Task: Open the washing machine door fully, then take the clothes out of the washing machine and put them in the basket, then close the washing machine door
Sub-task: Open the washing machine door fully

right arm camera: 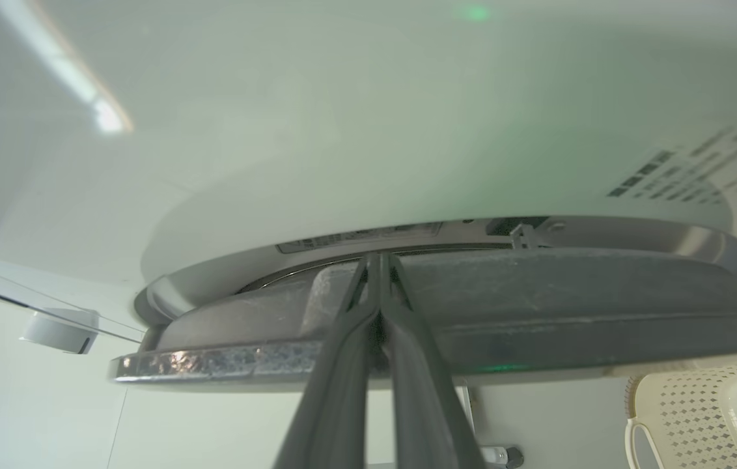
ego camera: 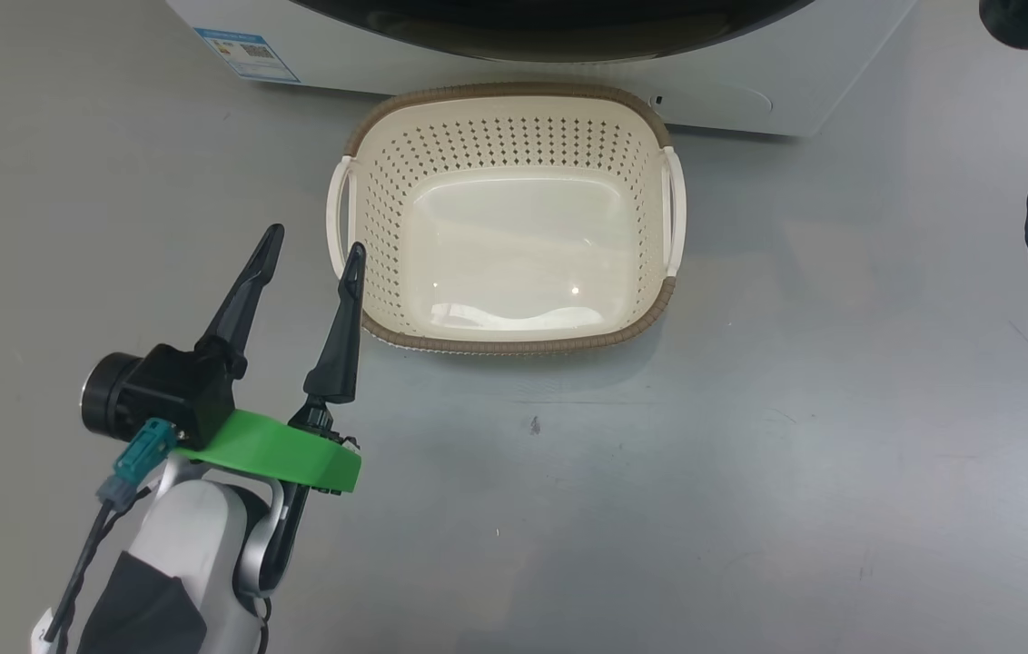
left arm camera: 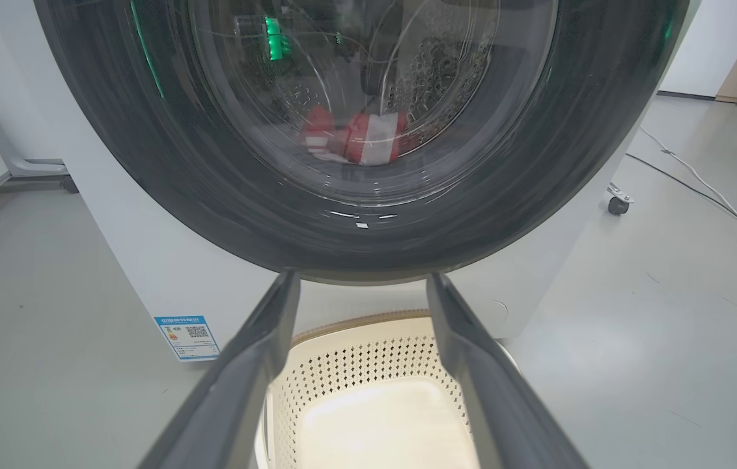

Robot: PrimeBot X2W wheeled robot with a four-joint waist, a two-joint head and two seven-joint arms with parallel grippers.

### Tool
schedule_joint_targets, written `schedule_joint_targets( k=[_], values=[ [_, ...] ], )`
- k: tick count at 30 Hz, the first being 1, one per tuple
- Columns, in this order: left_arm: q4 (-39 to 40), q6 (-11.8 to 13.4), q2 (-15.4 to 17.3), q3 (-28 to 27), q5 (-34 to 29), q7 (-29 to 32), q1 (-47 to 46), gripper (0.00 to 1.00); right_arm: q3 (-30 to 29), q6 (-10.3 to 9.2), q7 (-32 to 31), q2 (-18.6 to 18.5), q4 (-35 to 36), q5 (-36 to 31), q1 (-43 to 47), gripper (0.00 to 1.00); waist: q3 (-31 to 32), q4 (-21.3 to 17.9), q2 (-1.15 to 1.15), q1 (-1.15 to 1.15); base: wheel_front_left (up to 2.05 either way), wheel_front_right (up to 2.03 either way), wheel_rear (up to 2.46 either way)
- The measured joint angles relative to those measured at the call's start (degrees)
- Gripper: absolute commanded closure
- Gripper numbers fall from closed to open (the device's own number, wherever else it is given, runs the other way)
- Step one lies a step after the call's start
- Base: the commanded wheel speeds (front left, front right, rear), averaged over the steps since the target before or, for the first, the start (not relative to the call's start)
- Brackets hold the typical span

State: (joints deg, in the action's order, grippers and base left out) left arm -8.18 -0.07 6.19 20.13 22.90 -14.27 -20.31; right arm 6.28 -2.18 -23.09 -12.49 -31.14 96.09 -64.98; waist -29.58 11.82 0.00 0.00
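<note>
Right wrist view: right jaws (right arm camera: 378, 260) pressed together, tips tucked at the edge of the door (right arm camera: 538, 293), where the dark rim stands off from the white washer front (right arm camera: 368, 130); nothing clamped between them that I can make out.
Door state: ajar; a clear gap shows behind the rim.
Key relation: door edge lies straight ahead of the right jaws, rim running crosswise to the fingers; right arm is the near one, already at the door.
Likely step: hooking or prying the door open — a judgement, the first stage of the task.
Clothes: red and white bundle (left arm camera: 355, 140) low in the drum, seen through the door glass (left arm camera: 368, 98) in the left wrist view; still inside.
Basket: empty (ego camera: 505, 136), on the floor (ego camera: 750, 500) just in front of the washer (ego camera: 750, 91), below the door.
Left jaws: spread wide (ego camera: 314, 245), holding nothing, hovering beside the basket's left handle (ego camera: 340, 213), fingers pointing toward the washer.
Left arm pose: low, forearm coming up from the lower left of the head view, well short of the door.
Risk: closed tips could slip off the glossy rim.
</note>
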Motion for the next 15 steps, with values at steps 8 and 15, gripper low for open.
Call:
schedule_joint_targets(
  k=[8,15],
  values=[
    [-0.34,-0.11,-0.02,-0.14,-0.23,0.00,-0.28,0.00,0.81,-0.29,-1.83,-0.15,-1.94,-0.01,-2.42,1.00,-0.84,-0.10,0.00,0.00,0.00,0.00,0.00],
    [-0.44,-0.25,-0.05,-0.12,-0.31,0.00,-0.88,0.00,1.58,-0.25,-3.69,-0.24,-3.71,-0.07,-3.39,1.00,-1.29,-0.23,0.00,0.00,0.00,0.00,0.00]
  ],
)
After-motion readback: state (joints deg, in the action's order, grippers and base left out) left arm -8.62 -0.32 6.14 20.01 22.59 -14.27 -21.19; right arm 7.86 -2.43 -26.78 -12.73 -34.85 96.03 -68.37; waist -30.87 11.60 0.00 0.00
